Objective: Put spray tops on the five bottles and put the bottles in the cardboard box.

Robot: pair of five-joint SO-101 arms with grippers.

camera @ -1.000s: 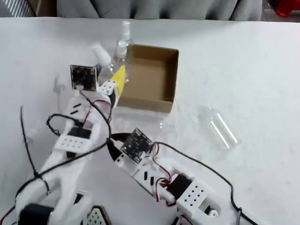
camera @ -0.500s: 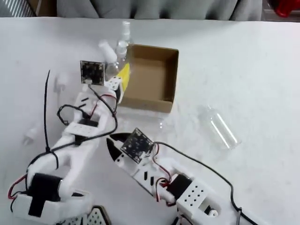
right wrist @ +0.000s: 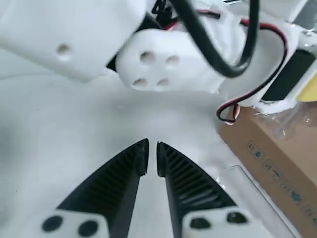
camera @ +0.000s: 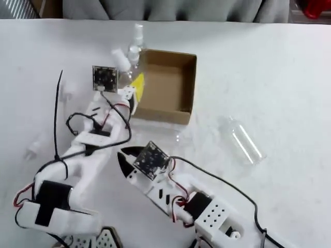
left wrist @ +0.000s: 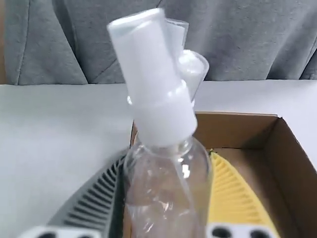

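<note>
On the white worktop [camera: 289, 77] sits the open cardboard box [camera: 168, 85]. At its left wall the left gripper [camera: 129, 88] has its jaws grasping a tilted spray-topped bottle [left wrist: 166, 163]. Nearer, the right gripper [right wrist: 152, 158] has its jaws clenched on nothing. A clear bottle [camera: 244, 140] lies on its side, right of the box.

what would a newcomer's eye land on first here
The left hand grips a clear bottle with a white spray top, tilted, at the cardboard box's left wall. A capless bottle lies on the table right of the box, and the right hand sits shut, low in front of the box.
</note>
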